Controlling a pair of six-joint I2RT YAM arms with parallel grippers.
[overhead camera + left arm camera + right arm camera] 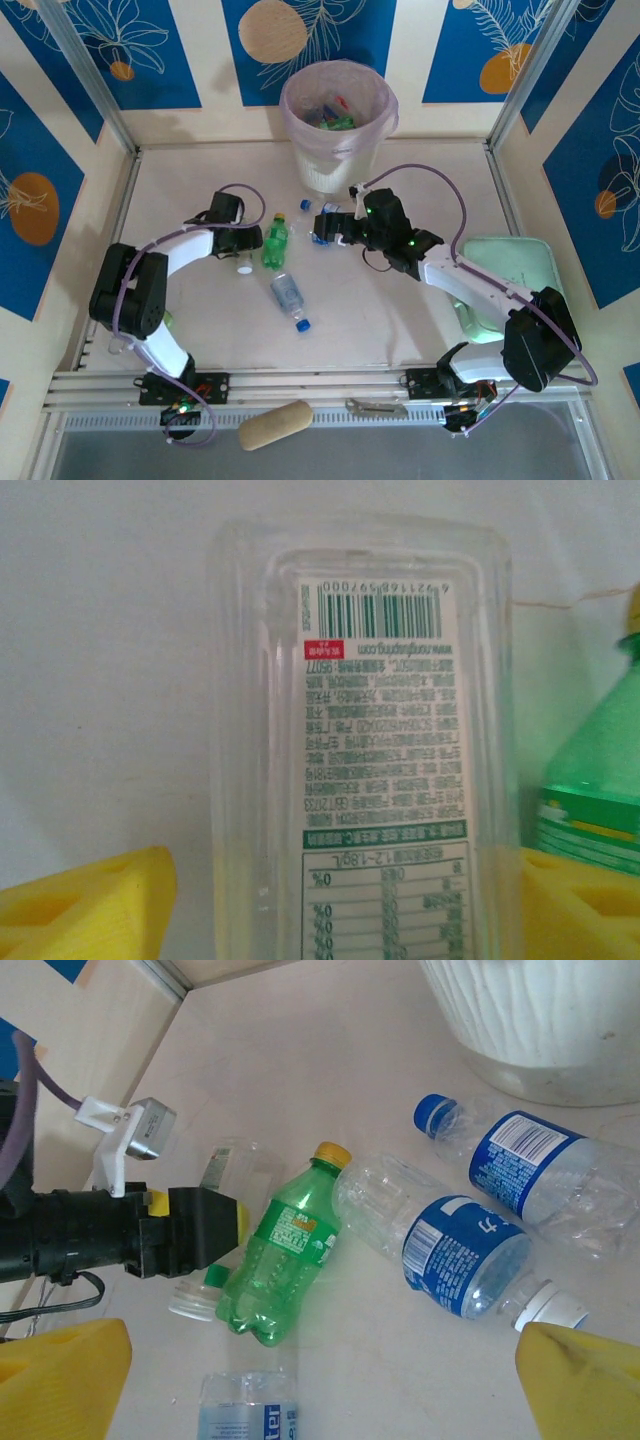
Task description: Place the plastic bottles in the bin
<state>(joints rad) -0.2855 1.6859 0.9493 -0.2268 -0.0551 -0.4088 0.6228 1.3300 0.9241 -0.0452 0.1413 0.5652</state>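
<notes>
Left jaws: released, set either side of a clear bottle (360, 730) that lies on its side on the bench (400, 310).
- The bottle's white printed label faces the wrist camera.
- One yellow finger (90, 910) stands just off the bottle wall, with a strip of bench showing between.
- The other finger (585, 910) is right at the opposite wall. Cannot tell whether it touches.
- From above, the bottle's white cap (244, 268) sticks out on the near side of the jaws.

Green bottle (275, 243): just beside the clear one, on the side towards mid-bench. It lies flat, its yellow cap pointing to the back.

Right jaws: released and spread wide, grasping nothing, held over the bench facing the left arm.
- In the wrist view a blue-labelled bottle (450, 1250) lies ahead, between the finger lines. Its white cap is just beside the yellow fingertip (580, 1380).
- A second blue-labelled bottle (530, 1160), blue-capped, lies beyond it, near the foot of the bin (300, 150).

Third blue-labelled bottle (288, 295): well apart from both jaws at mid-bench, its blue cap towards the near edge.

Bin: back centre of the bench, upright, pink liner. Several bottles (335, 112) are already inside.
</notes>
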